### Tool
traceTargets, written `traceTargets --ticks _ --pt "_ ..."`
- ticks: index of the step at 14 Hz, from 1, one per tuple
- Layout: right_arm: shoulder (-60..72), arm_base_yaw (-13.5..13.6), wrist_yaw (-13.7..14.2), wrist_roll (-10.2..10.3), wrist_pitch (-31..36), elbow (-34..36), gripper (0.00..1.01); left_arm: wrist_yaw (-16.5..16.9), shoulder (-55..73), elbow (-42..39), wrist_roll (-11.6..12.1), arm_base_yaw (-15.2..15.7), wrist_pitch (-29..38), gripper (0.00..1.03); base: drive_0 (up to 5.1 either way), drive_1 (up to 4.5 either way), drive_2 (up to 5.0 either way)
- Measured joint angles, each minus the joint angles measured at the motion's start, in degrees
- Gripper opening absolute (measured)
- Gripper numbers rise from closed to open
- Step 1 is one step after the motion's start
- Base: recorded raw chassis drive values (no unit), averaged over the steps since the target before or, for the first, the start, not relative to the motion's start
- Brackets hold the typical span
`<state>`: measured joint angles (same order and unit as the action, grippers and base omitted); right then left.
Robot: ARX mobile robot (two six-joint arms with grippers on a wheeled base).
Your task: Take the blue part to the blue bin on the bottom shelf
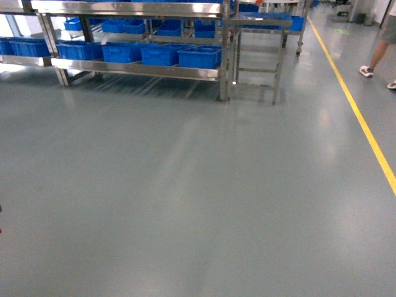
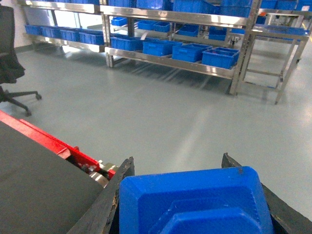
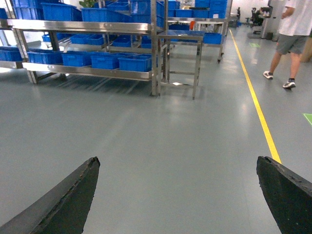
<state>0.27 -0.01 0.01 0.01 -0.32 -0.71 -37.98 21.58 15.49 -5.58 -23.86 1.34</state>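
Observation:
A chunky blue part fills the bottom of the left wrist view, clamped between the two black fingers of my left gripper, which is shut on it. My right gripper is open over bare grey floor, nothing between its fingers. Across the floor stands the bottom shelf, a low steel rack level carrying a row of blue bins; the same bins and the shelf show in the wrist views. Neither gripper shows in the head view.
A small steel table stands at the rack's right end. A yellow floor line runs along the right. A person walks at the far right. An office chair and a dark flat surface with a red edge are on the left.

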Motion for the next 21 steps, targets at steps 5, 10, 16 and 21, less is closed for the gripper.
traceTargets --ticks 5,10,16,21 --pt "0.00 0.00 0.00 0.00 0.02 0.00 0.98 0.00 0.00 0.00 0.00 0.00 -0.02 0.44 -1.6 -1.58 -1.6" --pt "0.00 0.00 0.00 0.00 -0.02 0.00 0.98 0.02 -0.02 0.00 0.00 0.00 0.00 0.44 -1.6 -1.56 -1.6" --pt "0.00 0.00 0.00 0.00 0.02 0.00 0.98 0.02 -0.15 0.00 0.00 0.02 -0.07 0.44 -1.6 -1.56 -1.6" --pt "0.00 0.00 0.00 0.00 0.04 0.00 0.98 0.02 -0.11 0.00 0.00 0.00 0.04 0.44 -0.5 2.98 -3.9"
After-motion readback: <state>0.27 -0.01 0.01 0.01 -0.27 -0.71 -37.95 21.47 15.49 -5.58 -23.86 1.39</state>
